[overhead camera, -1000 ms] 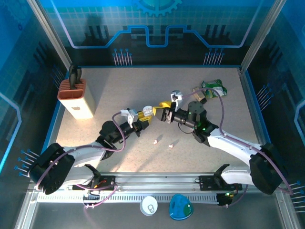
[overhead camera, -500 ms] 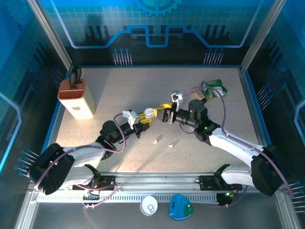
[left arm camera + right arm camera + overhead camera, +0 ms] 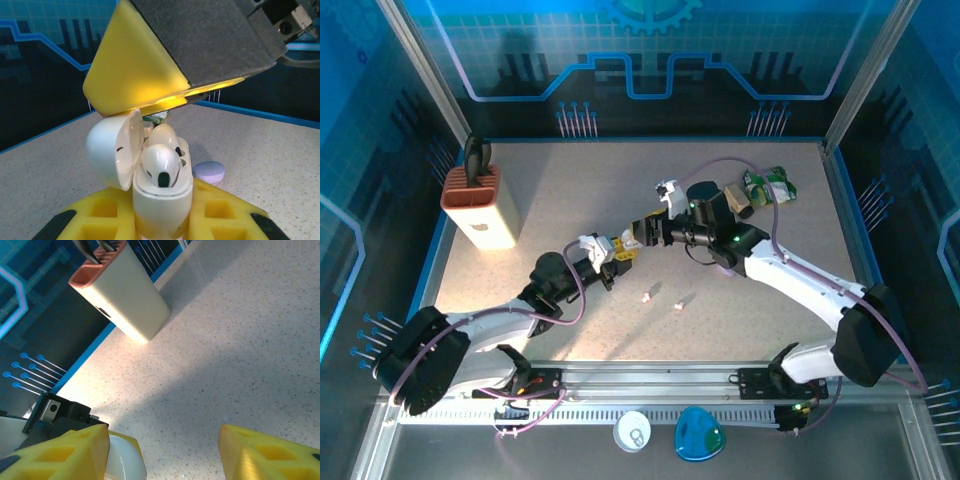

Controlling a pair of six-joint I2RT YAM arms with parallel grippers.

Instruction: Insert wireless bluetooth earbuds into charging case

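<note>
Across the speckled table (image 3: 570, 180) I am watching the left arm (image 3: 500, 325) and right arm (image 3: 800, 285) reaching inward to meet near its middle; at the far left a cream box (image 3: 480, 215) with an orange top is standing upright, well apart from them; at the far right a green packet (image 3: 772, 185) is lying near the wall. Left of centre my left gripper (image 3: 620, 252) is pinching the white case (image 3: 162, 200) between its yellow pads (image 3: 105, 215), holding it upright with the lid (image 3: 112, 150) hanging open to one side; my right gripper (image 3: 642, 235) is hovering just beside and above that case, spread, with nothing between its fingers; in the right wrist view its two yellow fingertips (image 3: 65, 450) are showing well apart over bare table, the white lid peeking in beside one of them. One finger (image 3: 135, 75) of it is looming right over the open case; I cannot tell whether it is touching the lid. Behind the case a small lilac pebble (image 3: 210, 171) is lying on the table. White earbuds (image 3: 161, 167) are sitting in the case, one in front and what looks like a second behind it; two more earbuds (image 3: 647, 297) are lying loose on the table just in front of the grippers, near each other but apart.
</note>
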